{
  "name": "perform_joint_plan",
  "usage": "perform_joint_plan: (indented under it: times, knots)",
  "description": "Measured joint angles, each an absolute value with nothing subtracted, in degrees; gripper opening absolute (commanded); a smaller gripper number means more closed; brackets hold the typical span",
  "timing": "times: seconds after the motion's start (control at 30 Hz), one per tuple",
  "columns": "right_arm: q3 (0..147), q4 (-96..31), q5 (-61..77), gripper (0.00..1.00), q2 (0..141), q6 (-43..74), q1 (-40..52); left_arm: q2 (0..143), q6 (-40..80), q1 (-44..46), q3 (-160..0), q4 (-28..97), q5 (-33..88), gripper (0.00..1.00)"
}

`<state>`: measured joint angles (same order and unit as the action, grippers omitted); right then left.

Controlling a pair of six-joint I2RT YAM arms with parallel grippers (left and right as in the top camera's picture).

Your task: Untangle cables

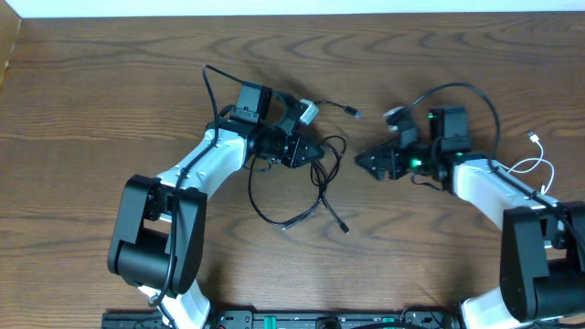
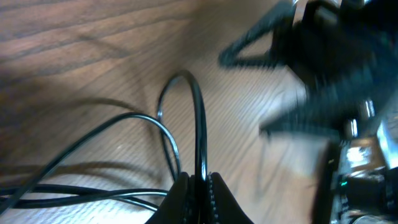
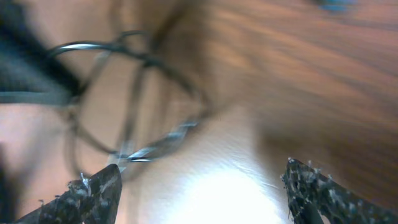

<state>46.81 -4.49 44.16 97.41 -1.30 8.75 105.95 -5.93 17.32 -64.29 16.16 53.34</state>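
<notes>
Overhead, the thin, glossy black cables [image 1: 322, 183] are lying looped mid-scene on the wood-grain table [image 1: 91, 82], the white cable [image 1: 531, 163] far right. The left gripper [image 2: 198, 190] is pinching one black cable; the right gripper [image 3: 199, 180] is gaping, empty. It should be taking a separate loop and pulling gently.

Brown wood-grain table [image 1: 91, 110]; a pale strip [image 1: 274, 7] runs along its far edge.

L gripper [image 1: 316, 153], R gripper [image 1: 366, 164] = 2; 1 white cable [image 1: 534, 138]; black cables [image 2: 200, 137], min 2; 1 table [image 1: 110, 91].
</notes>
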Motion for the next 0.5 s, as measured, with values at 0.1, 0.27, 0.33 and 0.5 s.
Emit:
perform_joint_plan:
  times: [0.1, 0.27, 0.33, 0.5]
  knots:
    - [46.81, -2.44, 47.05, 0.84, 97.41, 0.01, 11.64, 105.95, -2.07, 17.32, -64.29, 14.92, 54.24, 0.07]
    - [46.81, 1.39, 48.95, 0.85, 97.41, 2.42, 15.70, 105.95, 8.71, 17.32, -64.27, 12.58, 55.11, 0.07]
    - [46.78, 2.61, 49.36, 0.85, 97.41, 3.05, 16.82, 105.95, 14.24, 17.32, -64.27, 11.88, 55.24, 0.07]
    - [46.78, 4.60, 49.71, 0.84, 97.41, 4.47, 18.15, 105.95, 27.44, 17.32, -64.27, 11.49, 55.40, 0.07]
